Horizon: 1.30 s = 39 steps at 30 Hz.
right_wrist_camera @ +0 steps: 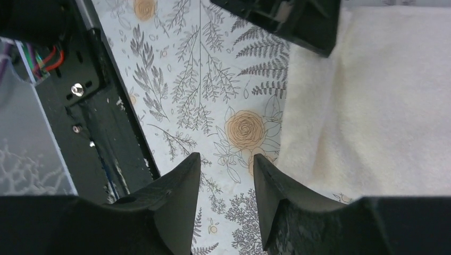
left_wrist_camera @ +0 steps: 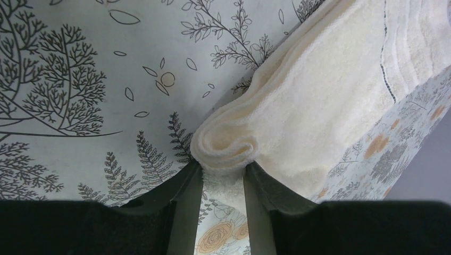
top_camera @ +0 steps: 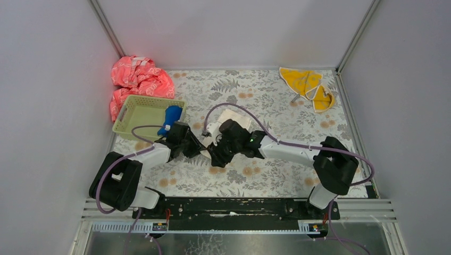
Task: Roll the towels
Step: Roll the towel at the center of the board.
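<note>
Between the fingers (left_wrist_camera: 183,212) of the left gripper (left_wrist_camera: 223,170), the curled end of the cream-white towel (left_wrist_camera: 330,106) is pinched, with the jaws closed on it. The right gripper (right_wrist_camera: 226,178) stands just beside that towel's edge, jaws slightly apart and holding nothing, over the floral tablecloth (right_wrist_camera: 202,79). This towel lies mid-table. The royal blue towel (top_camera: 172,116) rests in the green basket (top_camera: 139,114) at left. The yellow-orange towel (top_camera: 307,84) lies crumpled at the far right corner.

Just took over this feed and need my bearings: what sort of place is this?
Likely a lab robot test cell, not a home: grey panel walls on aluminium posts box in a floral-covered table with a black mounting rail along its near edge.
</note>
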Each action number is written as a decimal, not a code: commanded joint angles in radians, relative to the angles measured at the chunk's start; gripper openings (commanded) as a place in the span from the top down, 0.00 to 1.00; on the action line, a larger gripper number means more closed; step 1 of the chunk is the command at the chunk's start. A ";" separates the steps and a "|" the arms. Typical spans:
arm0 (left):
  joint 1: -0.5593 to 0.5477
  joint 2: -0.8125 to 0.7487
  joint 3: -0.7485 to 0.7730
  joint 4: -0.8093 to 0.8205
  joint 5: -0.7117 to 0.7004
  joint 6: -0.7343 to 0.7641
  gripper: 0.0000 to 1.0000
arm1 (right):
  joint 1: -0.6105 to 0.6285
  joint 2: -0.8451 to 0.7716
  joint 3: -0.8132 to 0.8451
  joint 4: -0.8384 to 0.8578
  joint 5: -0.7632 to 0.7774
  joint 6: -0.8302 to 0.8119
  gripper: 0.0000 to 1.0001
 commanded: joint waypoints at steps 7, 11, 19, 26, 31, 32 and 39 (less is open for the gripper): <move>0.008 0.048 -0.027 -0.110 -0.062 0.052 0.66 | 0.046 0.099 0.035 0.009 0.175 -0.192 0.50; 0.008 0.047 -0.023 -0.113 -0.059 0.054 0.66 | 0.046 0.128 0.041 -0.005 0.200 -0.211 0.49; 0.009 0.050 -0.018 -0.118 -0.058 0.060 0.66 | 0.057 0.163 0.020 -0.019 0.295 -0.231 0.47; 0.008 0.052 -0.009 -0.128 -0.057 0.069 0.66 | 0.097 0.203 0.018 -0.059 0.427 -0.266 0.44; 0.008 0.063 0.010 -0.138 -0.057 0.081 0.66 | 0.132 0.256 0.029 -0.105 0.566 -0.283 0.45; 0.008 0.065 0.015 -0.140 -0.058 0.084 0.66 | 0.137 0.264 0.028 -0.116 0.587 -0.283 0.46; 0.008 0.033 0.041 -0.171 -0.071 0.086 0.65 | 0.143 0.216 -0.002 -0.140 0.447 -0.255 0.82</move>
